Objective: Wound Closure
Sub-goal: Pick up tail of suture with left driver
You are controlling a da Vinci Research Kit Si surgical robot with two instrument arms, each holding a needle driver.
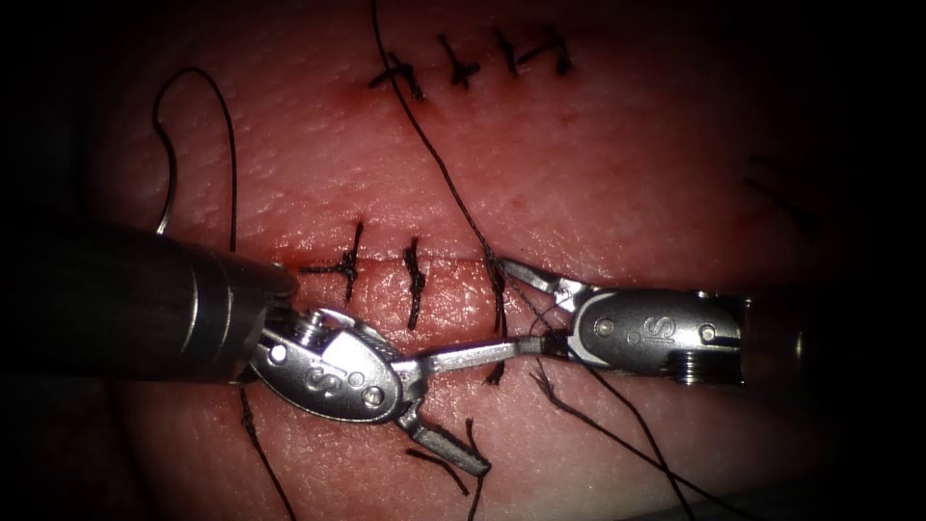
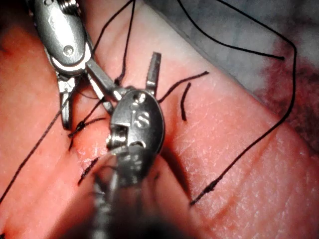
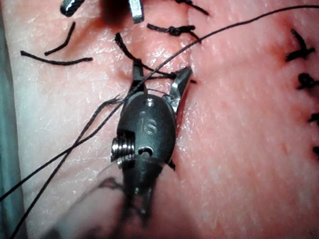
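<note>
Steel jaws of the left tool [image 1: 506,405] gape at 6 o'clock in the endoscope view, gripping nothing. The right tool [image 1: 521,302], entering from 3 o'clock, is likewise spread, with thread [image 1: 440,159] crossing between its jaws over the cut [image 1: 444,265] in the tissue [image 1: 627,164]. Left wrist view: left tool [image 2: 124,64] released, one jaw tip against the right tool; right wrist view: right tool [image 3: 160,72] splayed, thread crossing the gap unclamped.
</note>
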